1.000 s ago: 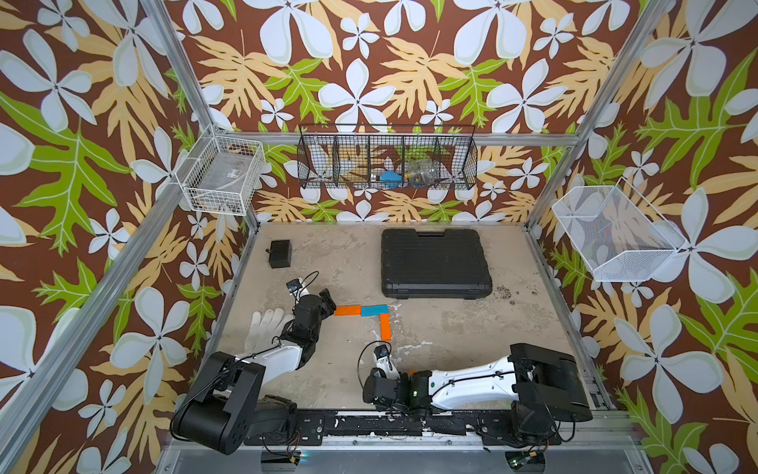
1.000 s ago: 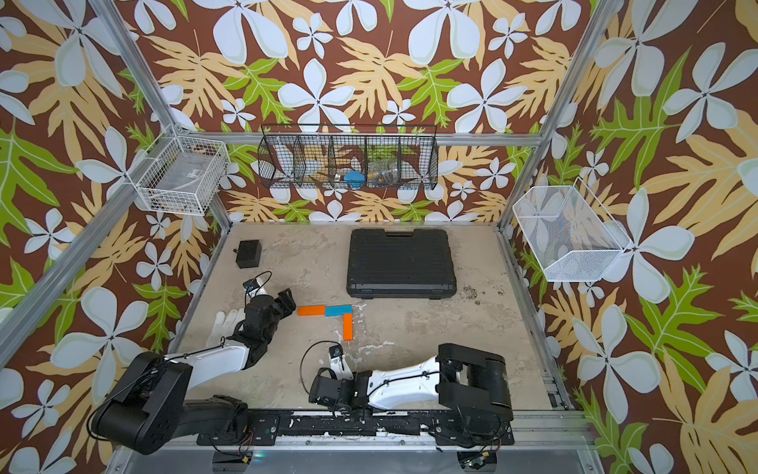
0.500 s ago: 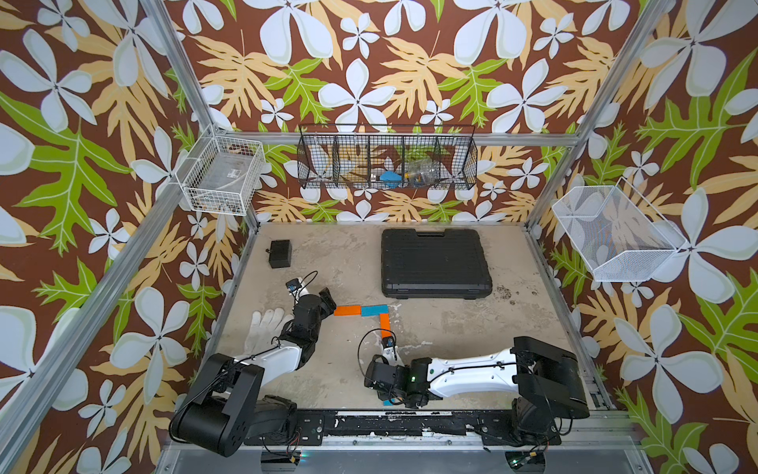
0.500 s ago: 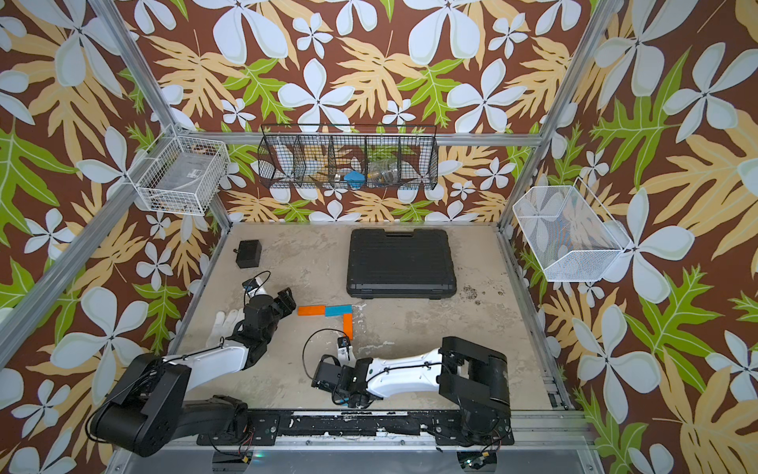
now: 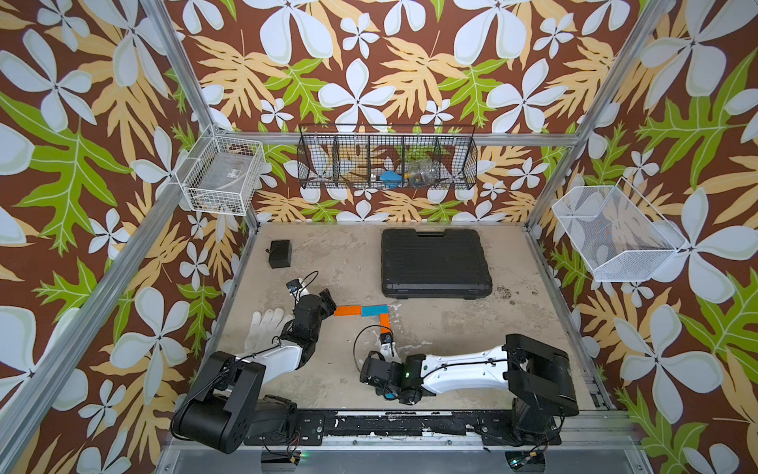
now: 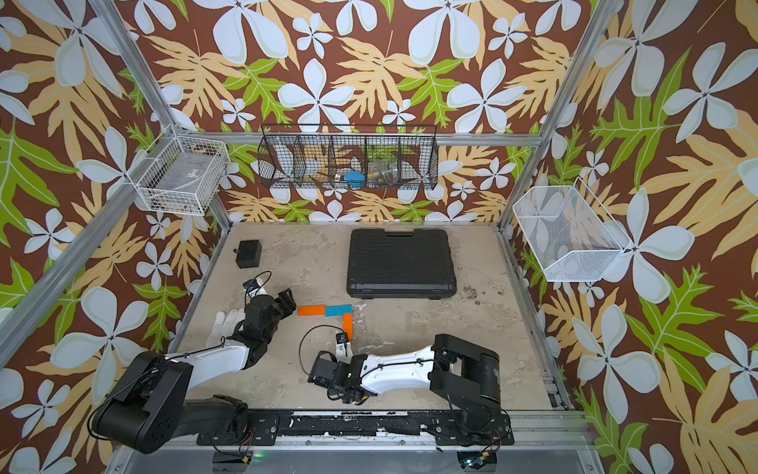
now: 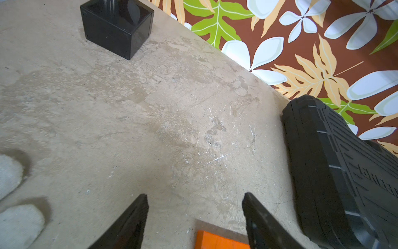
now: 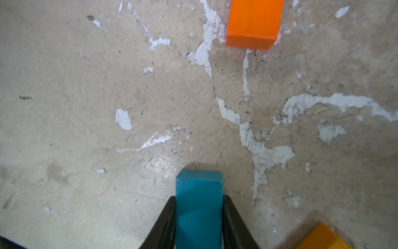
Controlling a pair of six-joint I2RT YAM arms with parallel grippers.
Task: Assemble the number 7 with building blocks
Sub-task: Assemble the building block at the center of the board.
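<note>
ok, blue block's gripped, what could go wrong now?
1. Right gripper, shut on the blue block, could shove the orange stem block askew when butting up.
2. Loose orange block beside that gripper may get knocked.
3. Left gripper, open, sits at the top bar's orange block; drift may shift it.

The worn tabletop is mottled beige, flecked white. There are a bright orange flat rectangular block, a sky-blue flat rectangular block, a second orange block and a teal-blue rectangular block. The papered walls show white flowers and green and tan leaves on brown.
</note>
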